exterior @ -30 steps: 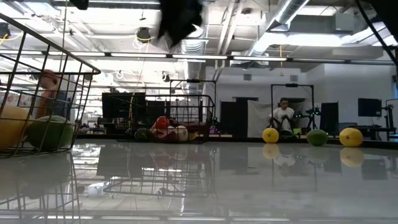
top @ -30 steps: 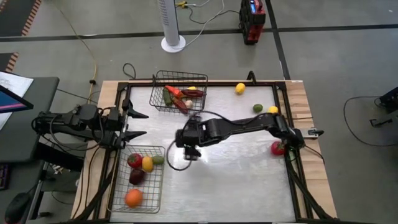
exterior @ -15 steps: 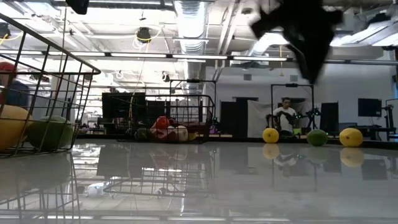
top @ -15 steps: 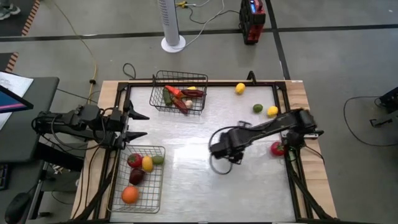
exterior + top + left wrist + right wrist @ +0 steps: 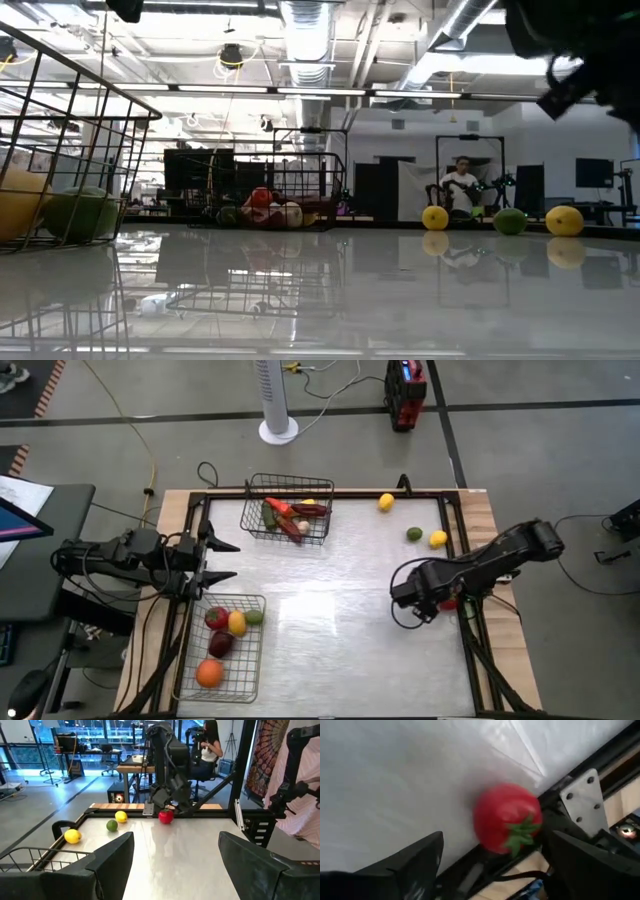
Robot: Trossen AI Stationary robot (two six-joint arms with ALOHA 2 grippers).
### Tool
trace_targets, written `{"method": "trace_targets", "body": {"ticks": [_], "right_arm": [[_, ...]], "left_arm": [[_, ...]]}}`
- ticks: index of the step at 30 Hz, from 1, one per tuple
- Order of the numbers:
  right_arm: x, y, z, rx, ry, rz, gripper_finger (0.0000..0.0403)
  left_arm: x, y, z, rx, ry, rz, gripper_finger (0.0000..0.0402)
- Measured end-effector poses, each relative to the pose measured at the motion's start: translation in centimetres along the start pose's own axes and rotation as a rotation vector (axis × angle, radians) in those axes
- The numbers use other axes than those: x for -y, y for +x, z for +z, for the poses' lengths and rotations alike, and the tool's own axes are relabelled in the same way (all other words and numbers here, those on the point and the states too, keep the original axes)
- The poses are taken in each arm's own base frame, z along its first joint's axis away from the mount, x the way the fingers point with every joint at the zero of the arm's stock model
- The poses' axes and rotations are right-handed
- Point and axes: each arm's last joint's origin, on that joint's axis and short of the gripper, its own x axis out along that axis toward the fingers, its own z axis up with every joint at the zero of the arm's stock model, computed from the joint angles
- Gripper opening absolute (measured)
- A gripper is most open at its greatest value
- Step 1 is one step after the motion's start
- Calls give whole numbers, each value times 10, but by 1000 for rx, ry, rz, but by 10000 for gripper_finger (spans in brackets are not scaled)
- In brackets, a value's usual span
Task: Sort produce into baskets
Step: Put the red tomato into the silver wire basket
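Produce is lying split between the two baskets and the open bench (image 5: 330, 640). One red tomato (image 5: 507, 817) is sitting at the bench's right edge, touching the dark frame rail; in the right wrist view it is tipped on its side, its green stem cap pointing toward the rail. The right hand (image 5: 418, 610) is hovering just beside this tomato with its fingers (image 5: 410, 865) spread wide on either side of it, gripping nothing. The tomato is showing again in the left wrist view (image 5: 165, 816), directly under the right arm.

Toward the far right corner, a yellow lemon (image 5: 386, 501), a green lime (image 5: 414, 534) and a second lemon (image 5: 438, 539) are lying apart from one another in a loose line.

The far basket (image 5: 252, 510) is holding long vegetables, among them an orange carrot (image 5: 281, 508) lying slantwise and something dark red beside it; the rest are too tangled to name. The near basket (image 5: 250, 670) at the left is holding round fruit: a red one (image 5: 216, 617), a yellow one (image 5: 237, 623), a green one (image 5: 254, 616), a dark red one (image 5: 220, 644) and an orange (image 5: 209, 673).

The left hand (image 5: 222, 560) is waiting at the bench's left edge between the baskets, fingers apart and empty.
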Motion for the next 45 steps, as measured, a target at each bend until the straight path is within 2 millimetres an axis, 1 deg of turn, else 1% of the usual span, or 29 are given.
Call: {"method": "trace_targets", "body": {"ticks": [3,6,8,13,16,26,32,36,39,42,45], "right_arm": [[4,9,-3,-32,-47,-29,394],[4,19,-3,-65,-91,-56,398],[3,21,-2,-79,-121,-73,398],[-4,28,4,-106,-191,-115,399],[-9,35,10,-162,-223,-149,399],[-37,73,29,-377,-431,-219,396],[-41,91,38,-491,-454,-269,395],[-41,96,42,-522,-441,-278,390],[-40,96,43,-526,-434,-275,372],[-39,94,43,-516,-432,-267,352],[-41,88,44,-485,-426,-247,345]], "left_arm": [[0,0,0,-5,1,0,279],[0,0,-2,-20,2,1,279],[0,0,-3,-29,3,9,279],[-1,0,-3,-29,4,27,279],[-1,0,-3,-29,3,27,279],[-1,0,-4,-45,4,27,279],[-1,0,-4,-45,3,27,279],[-1,0,-4,-45,3,23,279],[-1,0,-4,-45,3,19,279],[-1,0,-4,-45,3,20,279],[-1,0,-4,-44,3,19,279]]}}
